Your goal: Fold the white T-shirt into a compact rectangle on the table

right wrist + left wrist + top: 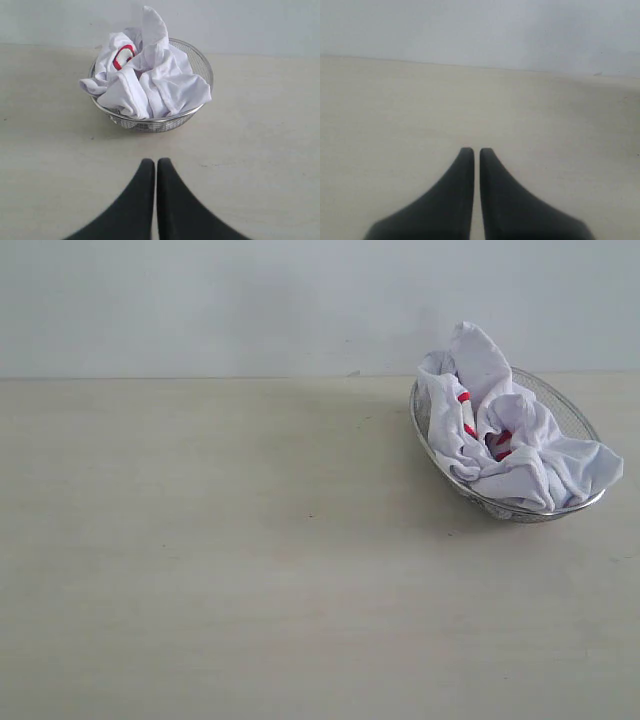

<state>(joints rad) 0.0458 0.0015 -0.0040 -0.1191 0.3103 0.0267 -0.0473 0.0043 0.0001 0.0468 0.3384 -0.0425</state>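
Cloth heaped in a bowl takes the upper right of the exterior view. The white T-shirt (510,435) lies crumpled in a silver wire-mesh basket (565,408), which stands on the pale beige surface (250,570) close to the grey wall (250,300). One fold spills over the rim at the right, and a peak of fabric stands above the basket.

Only the wrist views show the pincers. The right wrist view faces the basket head-on, with the shirt (160,85) draped over the near rim and the mesh (200,62) bare on one side. The left wrist view holds only the surface (395,125) and the wall.

Of the red lettering, just a few scraps show between the folds, as short bars in the exterior view and one curved loop in the right wrist view. Sleeves and collar cannot be told apart in the bundle, and cloth covers the basket's floor. Both pincers are cut off at the frame edge, so the arms behind them are unseen.

The left pincer (476,150) has its dark fingers together with only a thin slit between them, gripping nothing, and points across the surface toward the wall. The right pincer (155,161) is likewise closed on nothing and aims straight at the basket, apart from it. The left wrist view is soft, and both appear to hang well above the surface.
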